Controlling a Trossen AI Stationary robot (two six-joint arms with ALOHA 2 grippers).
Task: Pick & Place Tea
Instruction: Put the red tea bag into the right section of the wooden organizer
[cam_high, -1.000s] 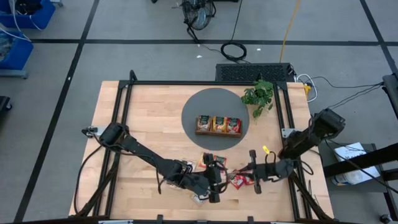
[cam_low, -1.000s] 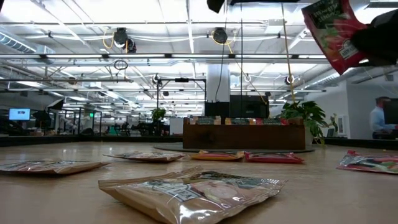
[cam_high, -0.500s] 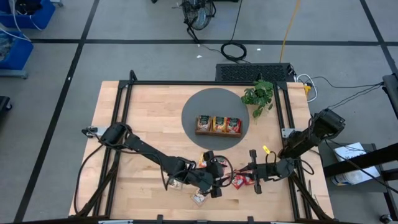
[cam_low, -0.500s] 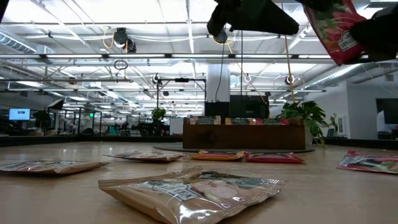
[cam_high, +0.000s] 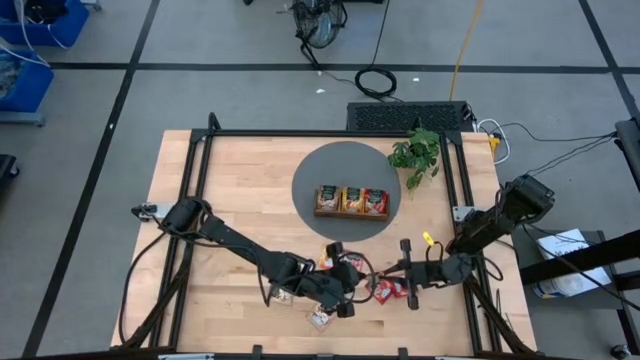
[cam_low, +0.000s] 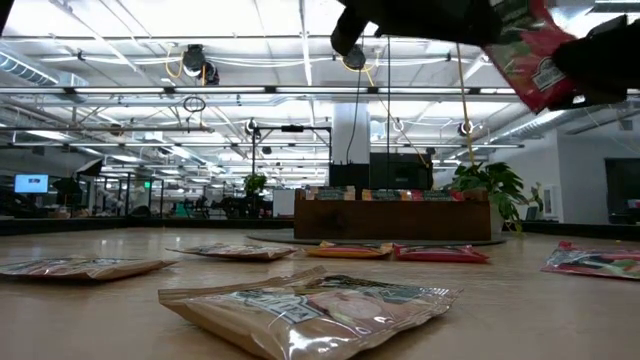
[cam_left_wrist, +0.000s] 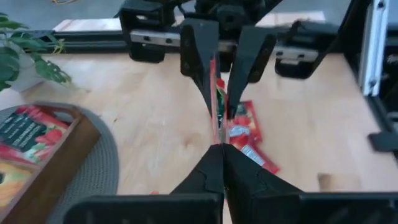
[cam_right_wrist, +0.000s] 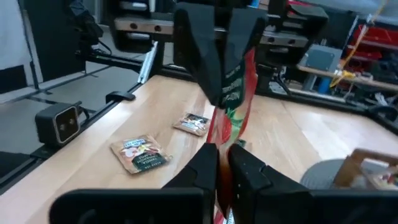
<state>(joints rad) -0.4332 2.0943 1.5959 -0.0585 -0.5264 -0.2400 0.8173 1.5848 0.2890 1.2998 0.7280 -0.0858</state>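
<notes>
A red tea packet (cam_low: 530, 58) hangs high above the table's near middle, held between both grippers. My left gripper (cam_left_wrist: 221, 148) comes at it from the table's left and is shut on it. My right gripper (cam_right_wrist: 222, 155) comes from the right and is also shut on it. More tea packets lie flat on the wood: a beige one (cam_low: 310, 310), another beige one (cam_right_wrist: 140, 154) and red ones (cam_left_wrist: 249, 134). A wooden tray (cam_high: 352, 202) with packets in its compartments stands on a round grey mat (cam_high: 315, 175). My left gripper pinches one edge of the red packet (cam_left_wrist: 217, 127) between its two fingertips, coming at a downward slant from the table's left. The packet stands on edge, clear of the table. My right gripper pinches the packet's opposite edge (cam_right_wrist: 224, 134) between its two fingers, level from the table's right. The packet stands upright between the two grippers.
A green leafy plant (cam_high: 415, 150) stands at the mat's far right. Black frame rails (cam_high: 195, 200) run along the table's sides. Loose packets lie near the front edge (cam_high: 320, 318) below the grippers. Bare wood lies at the far left.
My left gripper has gone toward the right gripper and the lifted red packet, then shut on the packet's free edge. The packet has stayed in the air and tipped slightly.
</notes>
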